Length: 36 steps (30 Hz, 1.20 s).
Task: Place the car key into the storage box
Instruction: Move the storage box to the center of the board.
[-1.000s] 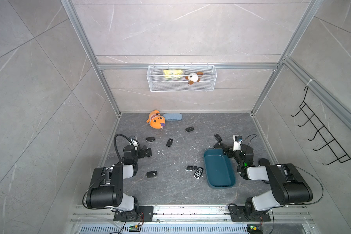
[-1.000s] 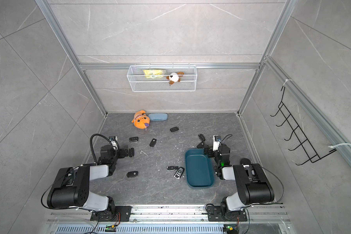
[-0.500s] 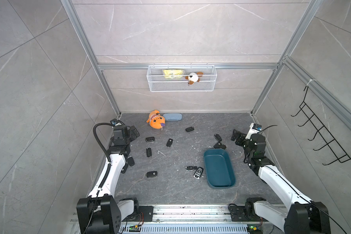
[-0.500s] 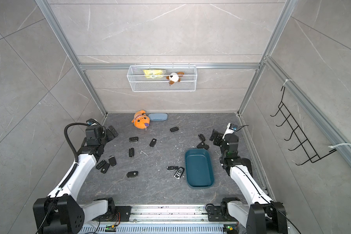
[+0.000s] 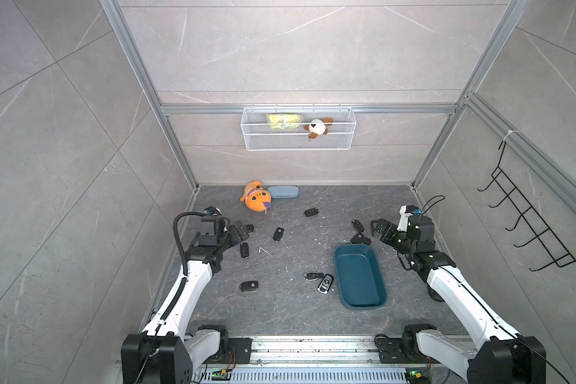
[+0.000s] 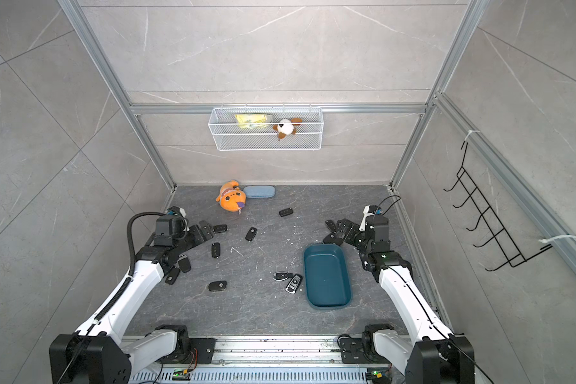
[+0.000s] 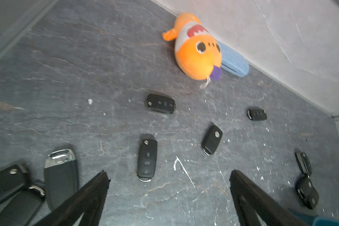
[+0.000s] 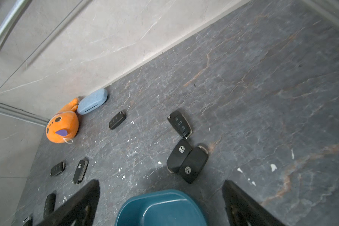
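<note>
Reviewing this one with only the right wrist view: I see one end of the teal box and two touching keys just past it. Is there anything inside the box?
Observer: No. In both top views the storage box shows a bare floor from end to end.
Operator: Any other keys close to it?
Observer: Yes. A silver-trimmed key lies close by its long side facing the left arm, with a black ringed key next to it.
Operator: And the left arm?
Observer: The left gripper is open and empty, above the table near the left wall.
</note>
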Each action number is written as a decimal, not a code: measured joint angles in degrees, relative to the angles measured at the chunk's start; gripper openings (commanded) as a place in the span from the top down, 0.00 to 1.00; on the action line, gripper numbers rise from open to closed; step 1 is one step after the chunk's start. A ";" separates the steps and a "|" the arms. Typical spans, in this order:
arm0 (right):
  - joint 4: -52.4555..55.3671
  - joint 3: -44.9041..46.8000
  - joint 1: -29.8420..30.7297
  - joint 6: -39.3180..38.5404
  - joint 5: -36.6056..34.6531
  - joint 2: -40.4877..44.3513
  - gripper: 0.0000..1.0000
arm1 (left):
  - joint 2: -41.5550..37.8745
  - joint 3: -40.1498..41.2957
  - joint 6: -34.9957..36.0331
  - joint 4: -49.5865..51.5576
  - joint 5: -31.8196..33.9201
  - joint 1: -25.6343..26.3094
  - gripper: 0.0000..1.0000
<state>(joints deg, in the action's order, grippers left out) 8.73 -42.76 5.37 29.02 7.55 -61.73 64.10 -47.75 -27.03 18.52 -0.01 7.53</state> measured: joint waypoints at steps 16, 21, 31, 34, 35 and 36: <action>11.69 0.90 20.33 3.93 -2.21 7.89 0.00 | 4.24 1.01 1.44 4.22 4.13 25.20 0.05; 14.97 2.80 27.69 7.30 -5.31 6.49 0.00 | 5.14 1.01 0.70 4.26 5.07 27.67 0.04; 14.36 2.62 40.41 12.24 -9.57 -12.50 0.17 | 4.59 0.98 -1.11 5.33 7.69 27.80 0.00; 13.66 1.20 42.77 13.27 -10.19 -16.79 0.18 | 3.43 0.96 -1.40 6.36 8.72 27.80 0.00; 13.31 0.55 43.52 13.55 -10.51 -17.86 0.19 | 2.84 0.94 -1.49 6.75 9.07 27.80 0.00; 12.92 0.00 44.09 13.86 -10.64 -18.58 0.19 | 2.38 0.90 -1.51 7.06 9.44 27.80 0.00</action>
<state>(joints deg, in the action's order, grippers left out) 21.65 -42.76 49.45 42.87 -3.09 -80.31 66.48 -46.85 -28.53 25.58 9.43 35.33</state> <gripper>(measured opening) 0.815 0.999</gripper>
